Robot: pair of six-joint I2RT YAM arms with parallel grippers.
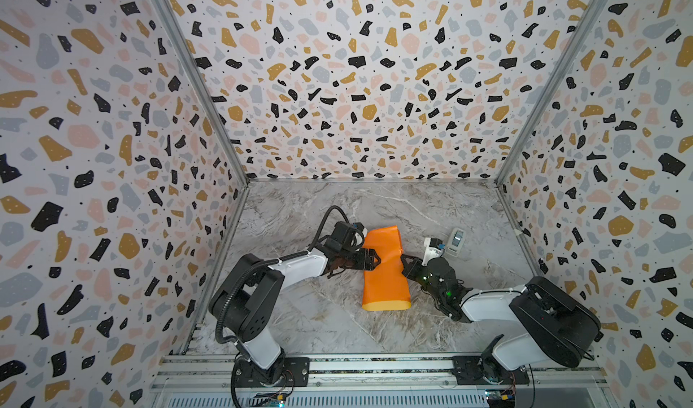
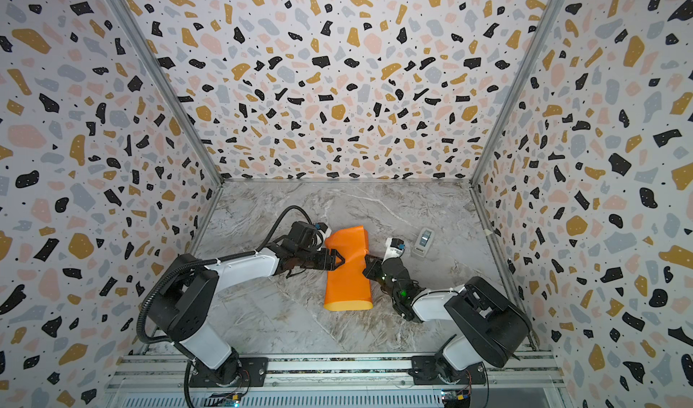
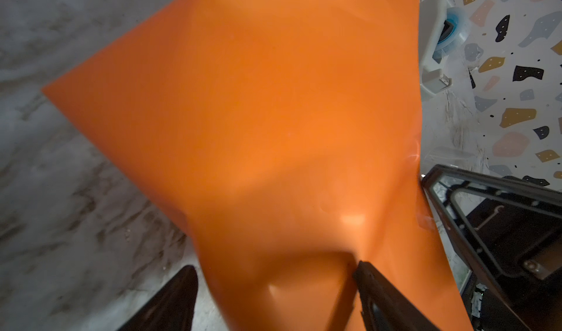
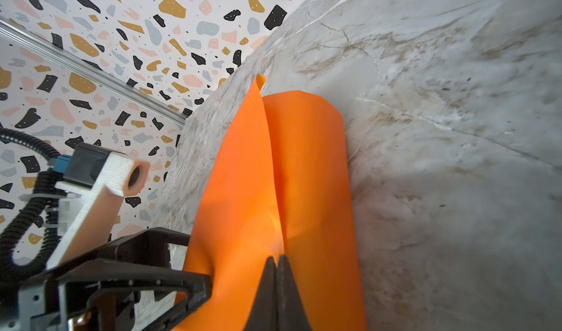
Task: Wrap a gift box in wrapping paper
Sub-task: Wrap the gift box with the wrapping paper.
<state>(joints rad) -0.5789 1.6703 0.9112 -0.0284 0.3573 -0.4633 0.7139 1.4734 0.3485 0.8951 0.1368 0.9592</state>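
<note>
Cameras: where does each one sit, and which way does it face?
Both top views: overhead from the base-rail side, looking down on the marble table; both arms and the wrapping paper show.
Left wrist: behind the left gripper, facing across the paper toward the right gripper and tape dispenser.
Right wrist: behind the right gripper, shut on the paper, facing along it; left gripper beside.
Shared: both wrist views show the paper and the opposite gripper.

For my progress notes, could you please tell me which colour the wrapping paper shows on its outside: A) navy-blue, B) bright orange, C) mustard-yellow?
B: the wrapping paper is orange across its outer face in both top views, with yellow only at its near open end.
</note>
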